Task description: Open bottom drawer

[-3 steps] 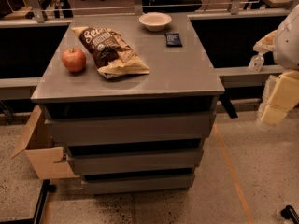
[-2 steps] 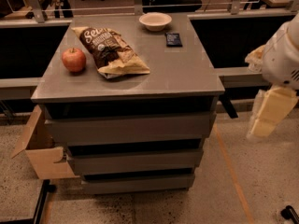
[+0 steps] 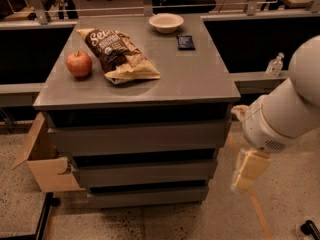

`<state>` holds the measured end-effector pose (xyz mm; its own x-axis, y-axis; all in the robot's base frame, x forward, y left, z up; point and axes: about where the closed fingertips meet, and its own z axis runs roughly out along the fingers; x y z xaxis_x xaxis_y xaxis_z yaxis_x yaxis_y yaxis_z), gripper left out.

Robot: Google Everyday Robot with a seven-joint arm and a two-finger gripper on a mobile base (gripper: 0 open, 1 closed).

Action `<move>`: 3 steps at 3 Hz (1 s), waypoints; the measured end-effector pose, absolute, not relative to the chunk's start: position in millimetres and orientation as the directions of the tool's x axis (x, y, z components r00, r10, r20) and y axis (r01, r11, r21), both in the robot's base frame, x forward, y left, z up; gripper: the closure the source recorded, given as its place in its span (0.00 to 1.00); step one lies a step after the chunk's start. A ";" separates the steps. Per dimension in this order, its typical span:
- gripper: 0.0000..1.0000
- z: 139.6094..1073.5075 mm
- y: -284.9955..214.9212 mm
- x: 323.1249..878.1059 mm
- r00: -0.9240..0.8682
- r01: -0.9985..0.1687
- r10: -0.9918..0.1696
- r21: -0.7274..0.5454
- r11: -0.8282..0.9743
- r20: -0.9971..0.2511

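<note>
A grey bench (image 3: 200, 84) with three plain, handleless drawers stacked beneath its top fills the middle of the view. The bottom drawer (image 3: 147, 197) sits lowest, at about 6 o'clock in the scene, just above the speckled floor. Its front is the narrowest and shortest of the three, and it looks pushed in under the middle drawer (image 3: 145, 173). The top drawer (image 3: 137, 138) is the widest and tallest.

The robot's white arm (image 3: 285, 115) comes in from 3 o'clock. Its pale gripper (image 3: 248, 171) hangs downward at about 4 o'clock, to the right of the drawer stack, level with the middle drawer and clear of the bench. It shows as a soft cream shape, so I cannot tell whether it is spread or pressed together.

On the bench top, a red apple (image 3: 79, 64) lies at 9 o'clock, with a brown snack bag (image 3: 120, 54) just beside it. A pale bowl (image 3: 166, 22) sits at 12 o'clock and a small dark flat item (image 3: 185, 42) near 1 o'clock.

An open cardboard box (image 3: 42, 161) stands on the floor against the bench's left side.
</note>
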<state>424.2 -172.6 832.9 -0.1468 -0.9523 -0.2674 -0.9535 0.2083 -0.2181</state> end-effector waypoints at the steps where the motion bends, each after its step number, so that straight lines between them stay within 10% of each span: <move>1: 0.00 768.9 -152.1 417.2 -0.146 -0.956 -0.942 -0.201 0.212 -0.302; 3: 0.00 747.3 -151.0 417.9 -0.147 -0.960 -0.930 -0.177 0.216 -0.337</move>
<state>417.9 -151.0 747.3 -0.1469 -0.9298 -0.3374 -0.9604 0.2157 -0.1766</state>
